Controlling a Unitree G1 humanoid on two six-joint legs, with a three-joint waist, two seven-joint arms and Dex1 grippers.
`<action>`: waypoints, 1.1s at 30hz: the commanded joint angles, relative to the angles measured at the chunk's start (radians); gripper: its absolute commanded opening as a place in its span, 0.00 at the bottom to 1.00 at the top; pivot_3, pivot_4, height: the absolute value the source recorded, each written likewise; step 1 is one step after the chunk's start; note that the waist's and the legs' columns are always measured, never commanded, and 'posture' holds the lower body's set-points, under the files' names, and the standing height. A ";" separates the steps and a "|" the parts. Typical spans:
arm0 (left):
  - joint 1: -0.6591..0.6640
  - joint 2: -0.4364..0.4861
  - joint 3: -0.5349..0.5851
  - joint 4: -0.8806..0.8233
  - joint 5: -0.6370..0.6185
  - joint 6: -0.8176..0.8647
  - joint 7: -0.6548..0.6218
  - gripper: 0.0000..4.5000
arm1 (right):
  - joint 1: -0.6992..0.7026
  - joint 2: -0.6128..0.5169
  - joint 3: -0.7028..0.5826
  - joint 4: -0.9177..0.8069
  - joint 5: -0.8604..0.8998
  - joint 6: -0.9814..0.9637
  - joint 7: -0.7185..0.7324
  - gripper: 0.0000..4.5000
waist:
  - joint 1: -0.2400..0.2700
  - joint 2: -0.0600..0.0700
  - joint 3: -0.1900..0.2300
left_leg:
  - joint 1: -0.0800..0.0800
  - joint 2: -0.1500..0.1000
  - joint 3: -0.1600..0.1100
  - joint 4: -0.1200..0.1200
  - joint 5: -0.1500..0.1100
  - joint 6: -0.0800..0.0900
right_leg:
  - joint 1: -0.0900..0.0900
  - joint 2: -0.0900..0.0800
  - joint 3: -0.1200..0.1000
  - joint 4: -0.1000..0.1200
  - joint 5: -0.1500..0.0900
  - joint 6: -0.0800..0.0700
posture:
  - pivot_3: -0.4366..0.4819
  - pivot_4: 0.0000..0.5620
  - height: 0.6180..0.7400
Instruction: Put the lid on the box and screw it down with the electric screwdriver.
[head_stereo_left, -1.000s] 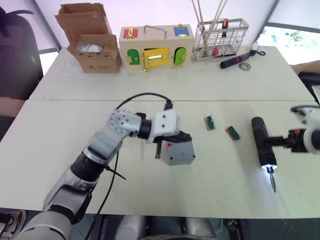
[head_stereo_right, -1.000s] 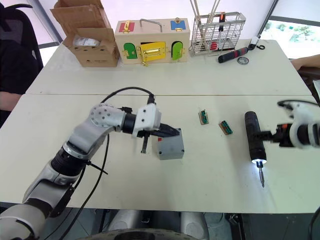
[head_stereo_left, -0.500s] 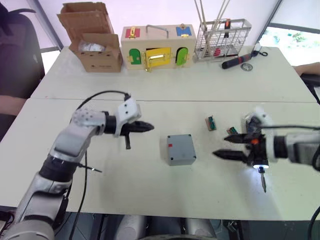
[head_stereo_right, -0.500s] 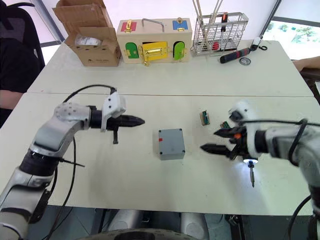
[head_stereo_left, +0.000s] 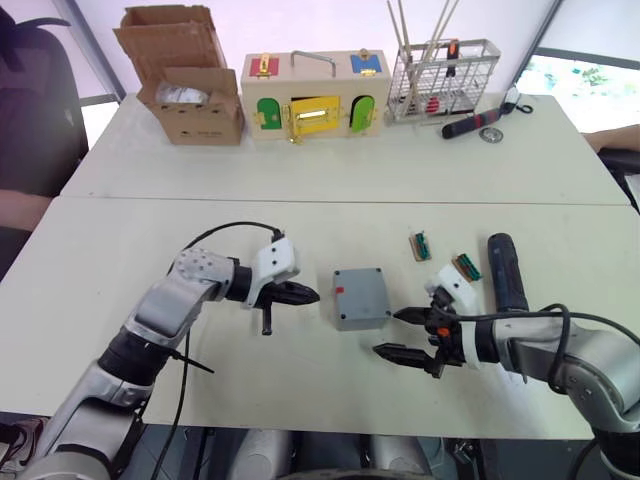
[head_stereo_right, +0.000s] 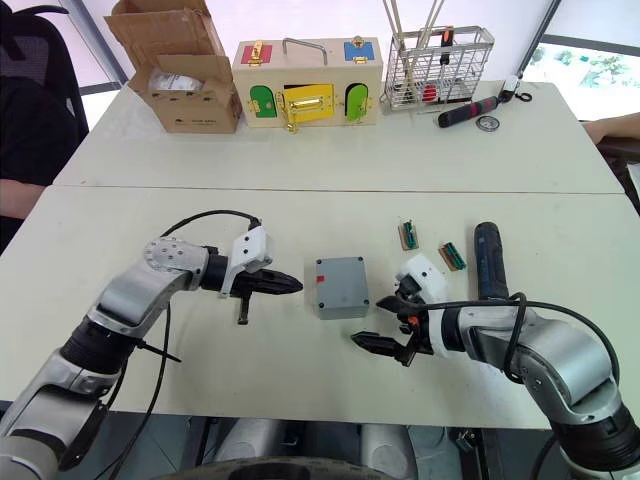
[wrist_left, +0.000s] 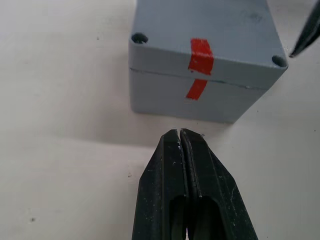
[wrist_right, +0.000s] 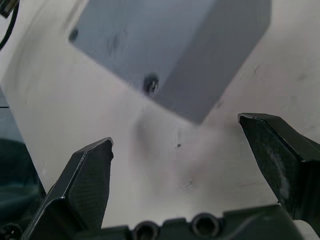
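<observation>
White table, hands flanking box

No readable text, number or brand shows anywhere; the only sign is a plain red stripe crossing the lid and the box.

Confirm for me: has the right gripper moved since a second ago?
Yes. The right gripper has moved away from the electric screwdriver and swung toward the robot's left; it now hangs open beside the box, with the screwdriver lying on the table.
</observation>
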 joint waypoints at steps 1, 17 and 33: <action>-0.061 -0.049 -0.030 0.067 0.024 -0.065 -0.023 0.00 | -0.007 0.030 -0.007 -0.057 0.040 0.000 -0.012 0.99 | -0.001 0.000 0.000 | 0.000 0.000 0.000 0.000 0.000 0.000 | 0.000 0.000 0.000 0.000 0.000 0.000 | 0.48 0.27 1.00; -0.208 -0.140 -0.022 0.394 0.146 -0.299 -0.050 0.00 | 0.055 -0.137 -0.141 -0.101 0.041 -0.079 0.054 0.99 | -0.004 -0.001 0.000 | 0.000 0.000 0.001 0.000 0.000 0.000 | -0.002 0.002 -0.001 0.003 0.000 0.000 | 0.48 0.27 1.00; -0.020 -0.075 -0.030 0.051 0.105 -0.100 -0.036 0.00 | -0.172 -0.141 0.153 0.187 -0.239 -0.412 0.271 0.99 | -0.001 -0.002 0.000 | 0.001 0.000 0.001 0.001 0.000 -0.001 | -0.001 0.002 -0.001 0.005 0.000 0.000 | 0.48 0.27 1.00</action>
